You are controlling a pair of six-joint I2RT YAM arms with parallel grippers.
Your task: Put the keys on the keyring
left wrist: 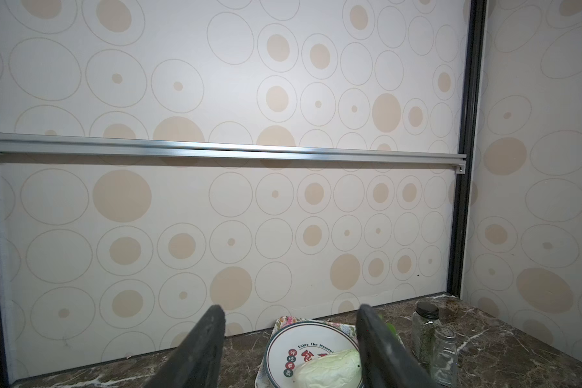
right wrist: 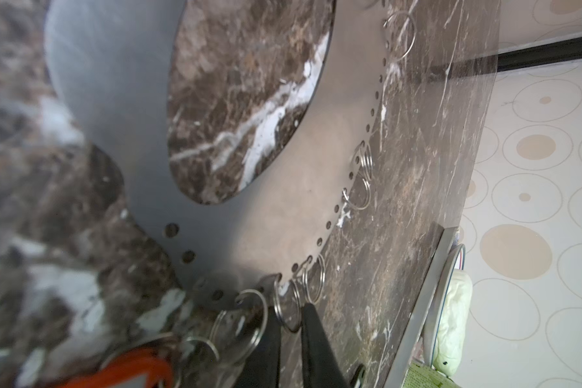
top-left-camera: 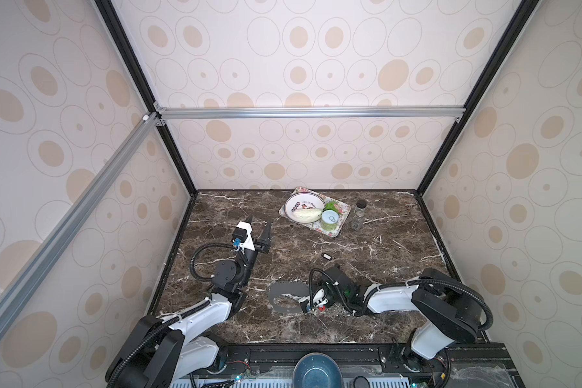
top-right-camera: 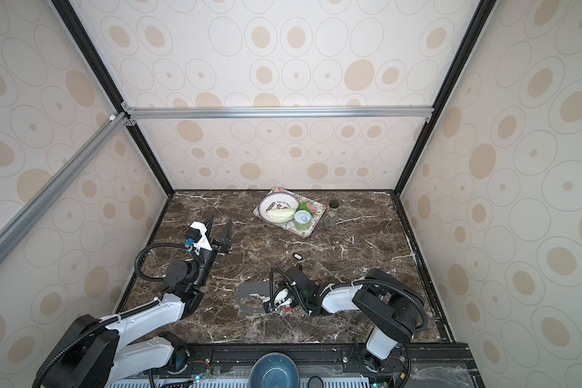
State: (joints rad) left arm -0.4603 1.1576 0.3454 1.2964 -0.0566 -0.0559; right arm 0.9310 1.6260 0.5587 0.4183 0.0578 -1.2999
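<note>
Dark brown marble tabletop (top-left-camera: 367, 265) with white veins, inside a papered booth.

Large flat grey metal oval keyring (top-left-camera: 284, 287) (top-right-camera: 252, 288) lies flat near the front edge, about mid-width. In the right wrist view its rim (right wrist: 283, 218) is lined with small holes, and several small wire split rings (right wrist: 363, 161) hang through them.

Right gripper (right wrist: 289, 310) sits low at the keyring's right end. Its black fingers are nearly together, with one small split ring between the tips; cannot tell whether they actually pinch it.

Red-tagged key (top-left-camera: 322, 305) (top-right-camera: 286, 306) lies at the same right end, just beside that gripper. In the wrist view the tag (right wrist: 125, 369) is blurred and sits among loose wire rings; a link to the rim cannot be made out.

Black-tagged key with white label (top-left-camera: 326, 256) (top-right-camera: 297, 256) lies alone on the marble, farther back than the keyring and apart from it.

Left gripper (top-left-camera: 259, 220) (left wrist: 289, 309) is raised at left and points to the far wall. Its jaws are wide apart and hold nothing.

Far centre: floral rectangular tray (top-left-camera: 341, 218) carrying a round white plate (top-left-camera: 303, 203), a pale vegetable (top-left-camera: 304, 215) and a green can (top-left-camera: 330, 220). A glass jar with a black lid (top-left-camera: 359, 215) stands just right of the tray.
</note>
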